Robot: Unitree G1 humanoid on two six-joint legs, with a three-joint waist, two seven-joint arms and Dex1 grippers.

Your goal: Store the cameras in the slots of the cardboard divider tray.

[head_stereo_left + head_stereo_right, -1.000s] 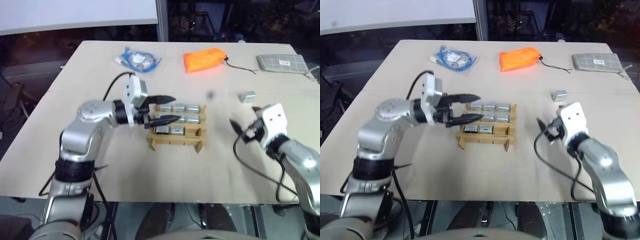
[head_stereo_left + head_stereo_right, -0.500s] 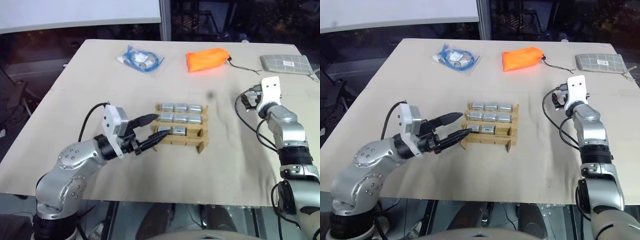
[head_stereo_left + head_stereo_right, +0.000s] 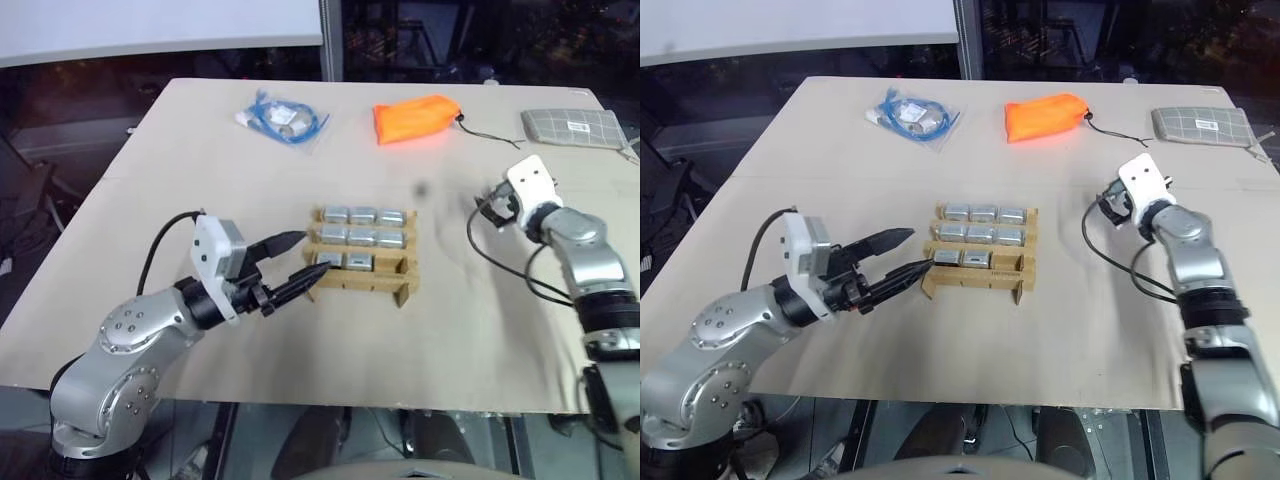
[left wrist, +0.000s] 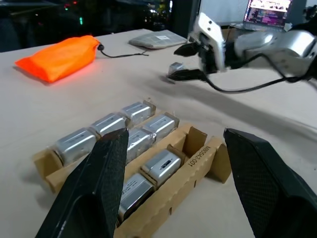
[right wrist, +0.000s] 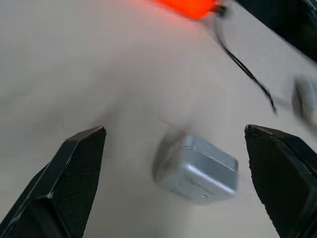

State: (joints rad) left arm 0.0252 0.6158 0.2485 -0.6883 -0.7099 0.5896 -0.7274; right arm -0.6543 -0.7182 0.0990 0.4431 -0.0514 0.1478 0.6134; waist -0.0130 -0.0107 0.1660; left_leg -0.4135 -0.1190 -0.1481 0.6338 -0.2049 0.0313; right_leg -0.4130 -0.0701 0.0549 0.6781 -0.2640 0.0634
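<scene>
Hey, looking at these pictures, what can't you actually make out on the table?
- Loose camera: blurred in the right wrist view, so its lens face cannot be told.
- Label on the grey pad: too small to read in the eye views.
- Bagged blue cable: anything else in the bag is too small to tell.
- Stored cameras: lower parts hidden by the cardboard divider tray strips in the left wrist view.

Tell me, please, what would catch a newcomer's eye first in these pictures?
Probably the cardboard tray in the middle of the table, with eight cameras in its slots and one front corner slot empty. Next, the bright orange pouch at the far edge, and the loose camera lying between the open right gripper's fingers.
</scene>
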